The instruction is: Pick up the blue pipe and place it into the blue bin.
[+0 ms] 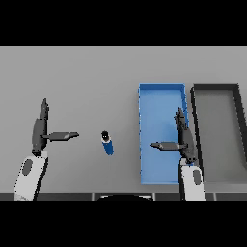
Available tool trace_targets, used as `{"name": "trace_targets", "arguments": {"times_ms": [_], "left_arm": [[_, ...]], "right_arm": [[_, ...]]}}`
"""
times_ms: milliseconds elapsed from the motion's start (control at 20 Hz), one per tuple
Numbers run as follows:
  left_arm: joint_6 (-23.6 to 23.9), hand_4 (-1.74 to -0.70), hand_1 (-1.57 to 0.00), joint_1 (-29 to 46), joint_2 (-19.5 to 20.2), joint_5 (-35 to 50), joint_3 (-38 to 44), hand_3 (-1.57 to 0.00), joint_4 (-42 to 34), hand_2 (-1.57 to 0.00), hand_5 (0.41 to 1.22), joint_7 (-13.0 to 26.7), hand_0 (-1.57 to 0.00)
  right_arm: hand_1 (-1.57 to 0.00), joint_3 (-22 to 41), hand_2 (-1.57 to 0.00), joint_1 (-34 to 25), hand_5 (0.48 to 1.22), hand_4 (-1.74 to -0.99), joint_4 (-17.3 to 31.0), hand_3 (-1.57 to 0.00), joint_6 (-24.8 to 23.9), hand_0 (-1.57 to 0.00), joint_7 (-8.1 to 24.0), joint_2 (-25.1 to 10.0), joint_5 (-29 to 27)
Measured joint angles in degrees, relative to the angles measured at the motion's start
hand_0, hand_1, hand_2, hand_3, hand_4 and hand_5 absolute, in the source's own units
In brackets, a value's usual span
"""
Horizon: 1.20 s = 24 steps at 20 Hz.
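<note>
A short blue pipe [107,143] with a dark open end stands on the grey table, between my two hands. The blue bin [149,96] lies to its right and holds nothing that I can see. My right hand [183,137] hovers over the bin's right half, fingers straight and thumb pointing left, open. My left hand [39,129] is at the left of the table, also open, its thumb pointing toward the pipe from a hand's width away.
A dark grey bin [217,130] sits directly right of the blue bin, their walls nearly touching. The grey table [87,82] stretches bare behind and left of the pipe.
</note>
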Motion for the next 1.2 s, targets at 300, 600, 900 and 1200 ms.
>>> {"name": "trace_targets", "arguments": {"times_ms": [300, 600, 900, 1200], "left_arm": [[0.5, -1.19, 0.00, -0.1, -0.3, -0.4, -0.4, 0.00, -0.4, 0.00, 0.605, -0.1, 0.00], [-18.2, -1.17, 0.00, 3.4, 8.6, 2.4, -2.7, 0.00, 0.7, 0.00, 0.603, -7.6, 0.00], [-26.8, -1.19, 0.00, 6.2, 12.8, 2.6, -6.6, 0.00, -4.4, 0.00, 0.573, -8.9, 0.00], [-29.6, -1.20, 0.00, 5.4, 11.1, 0.4, -13.3, 0.00, -9.4, 0.00, 0.508, -3.8, 0.00]], "right_arm": [[0.00, 0.0, 0.00, 0.1, 0.598, -1.254, -0.1, 0.00, 0.0, 0.00, 0.1, -0.2, 0.0], [0.00, 5.3, 0.00, 7.0, 0.594, -1.236, -7.0, 0.00, 3.4, 0.00, -2.7, -8.2, 9.0], [0.00, 5.9, 0.00, 7.1, 0.604, -1.232, -6.6, 0.00, 4.2, 0.00, -4.0, -8.4, 9.1], [0.00, 5.9, 0.00, 6.0, 0.638, -1.279, -6.7, 0.00, 4.9, 0.00, -4.1, -8.6, 8.4]]}}
